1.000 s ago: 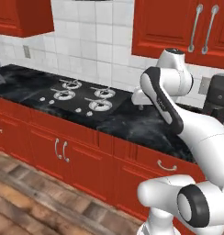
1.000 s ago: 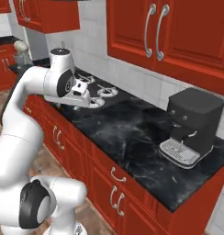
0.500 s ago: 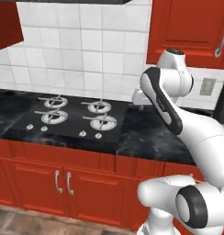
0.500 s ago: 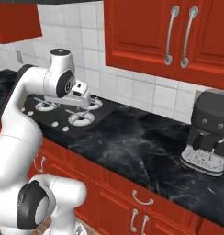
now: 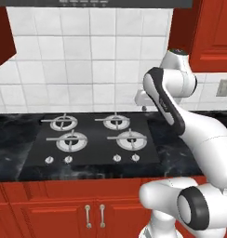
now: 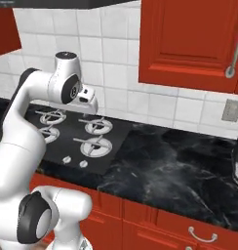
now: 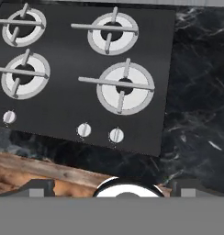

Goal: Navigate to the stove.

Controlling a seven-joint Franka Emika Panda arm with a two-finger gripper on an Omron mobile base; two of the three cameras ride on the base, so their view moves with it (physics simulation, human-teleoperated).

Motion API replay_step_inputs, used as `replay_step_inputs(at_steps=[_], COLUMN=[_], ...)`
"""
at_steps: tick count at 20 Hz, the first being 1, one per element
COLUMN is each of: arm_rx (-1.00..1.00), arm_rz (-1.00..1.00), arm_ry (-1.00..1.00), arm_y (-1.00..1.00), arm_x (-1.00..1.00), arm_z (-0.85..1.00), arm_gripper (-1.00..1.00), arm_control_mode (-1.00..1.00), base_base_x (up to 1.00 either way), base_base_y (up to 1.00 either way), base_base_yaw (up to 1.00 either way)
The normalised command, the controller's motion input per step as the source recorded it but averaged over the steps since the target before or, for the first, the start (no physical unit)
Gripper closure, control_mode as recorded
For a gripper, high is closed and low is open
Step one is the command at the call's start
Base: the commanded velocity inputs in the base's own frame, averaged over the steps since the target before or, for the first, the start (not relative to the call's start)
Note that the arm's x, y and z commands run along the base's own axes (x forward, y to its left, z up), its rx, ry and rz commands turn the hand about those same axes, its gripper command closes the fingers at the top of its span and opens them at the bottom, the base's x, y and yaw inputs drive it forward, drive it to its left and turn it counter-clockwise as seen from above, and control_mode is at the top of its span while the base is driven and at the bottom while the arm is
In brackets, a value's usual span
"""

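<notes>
- The stove (image 5: 94,139) is set flush in the black marble tabletop (image 5: 13,135), its right part dead ahead of the base; four burners, knobs (image 5: 116,158) along its near edge.
- Red cabinets (image 5: 64,209) run below, a white tiled wall (image 5: 87,56) behind.
- The claw (image 6: 89,103) hangs over the stove's near right corner; its tips stand wide apart in the hand view, and it holds nothing.

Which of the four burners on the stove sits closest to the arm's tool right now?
The front right burner of the stove: in the hand view it lies nearest the claw, while the other three lie further left or further from the knobs.
</notes>
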Motion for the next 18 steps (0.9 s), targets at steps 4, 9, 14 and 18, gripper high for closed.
replay_step_inputs(at_steps=[4, 9, 14, 18], arm_rx=[0.0, 0.0, 0.0, 0.0], arm_rz=[0.0, 0.0, 0.0, 0.0], arm_ry=[0.0, 0.0, 0.0, 0.0], arm_y=[0.0, 0.0, 0.0, 0.0], arm_x=[0.0, 0.0, 0.0, 0.0], arm_z=[0.0, 0.0, 0.0, 0.0], arm_gripper=[-1.0, -1.0, -1.0, -1.0], arm_control_mode=[1.0, 1.0, 1.0, 1.0], base_base_x=[0.18, 0.12, 0.9, 0.2], base_base_y=[1.0, 0.98, 0.17, 0.0], base_base_yaw=[-0.25, -0.15, -0.08, -0.05])
